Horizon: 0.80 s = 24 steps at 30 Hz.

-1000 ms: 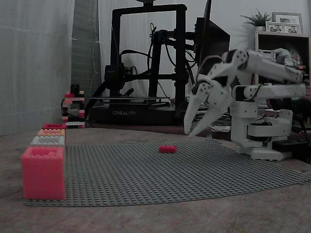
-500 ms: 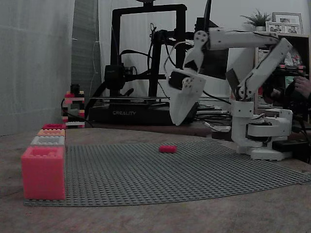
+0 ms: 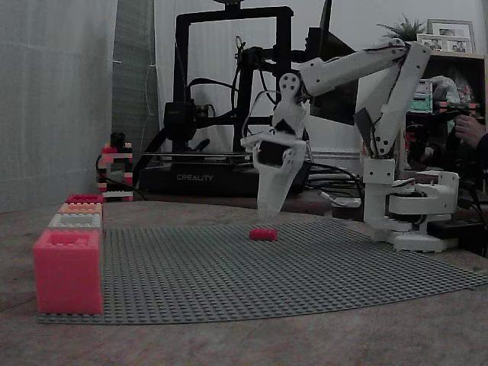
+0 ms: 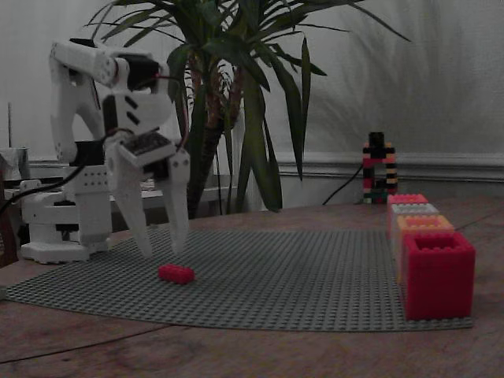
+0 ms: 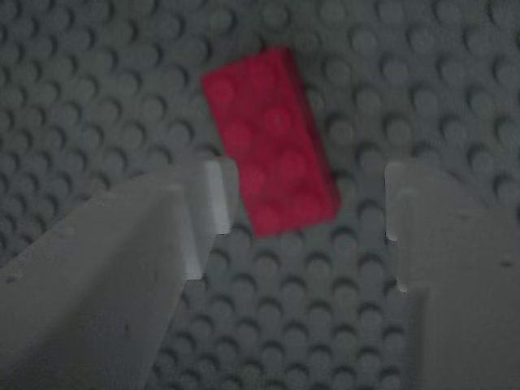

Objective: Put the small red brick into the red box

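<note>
The white two-finger gripper point(image 4: 161, 246) hangs pointing straight down over the grey studded baseplate point(image 4: 315, 283), its two fingers slightly open with nothing between them. The white arm rises from its base point(image 3: 412, 206) at the plate's edge, the upper link standing up, the forearm reaching out level, and the wrist bent sharply down. In both fixed views the fingertips point(image 3: 267, 216) stop just above the small flat bright red toy brick point(image 3: 264, 234), not touching it. From the wrist view the small red brick point(image 5: 270, 138) lies flat on the plate, studs up, turned at a slant to the fingers and reaching into the gap between the two white fingers point(image 5: 122, 268), slightly nearer the left one. The deep crimson square box of studded bricks point(image 4: 438, 272) stands at the near end of a row of boxes on the plate's side edge, well apart from the brick, with an orange box point(image 4: 424, 226) just behind it.
</note>
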Available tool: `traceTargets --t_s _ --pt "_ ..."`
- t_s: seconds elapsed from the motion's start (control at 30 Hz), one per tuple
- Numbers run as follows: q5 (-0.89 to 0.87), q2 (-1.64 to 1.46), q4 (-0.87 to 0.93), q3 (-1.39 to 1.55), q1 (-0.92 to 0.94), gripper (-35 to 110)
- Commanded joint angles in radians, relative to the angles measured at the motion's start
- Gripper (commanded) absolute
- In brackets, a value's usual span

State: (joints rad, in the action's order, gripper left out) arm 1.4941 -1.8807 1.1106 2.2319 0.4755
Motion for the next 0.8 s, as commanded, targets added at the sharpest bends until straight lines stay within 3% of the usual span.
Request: traceTargets --t_s 0.0,0.5,0.77 --pt "0.006 0.020 -0.038 -0.035 0.021 18" --pt "-0.115 0.104 -0.078 -0.026 -0.089 20" --pt "-0.133 0.120 -0.118 -0.029 -0.095 3"
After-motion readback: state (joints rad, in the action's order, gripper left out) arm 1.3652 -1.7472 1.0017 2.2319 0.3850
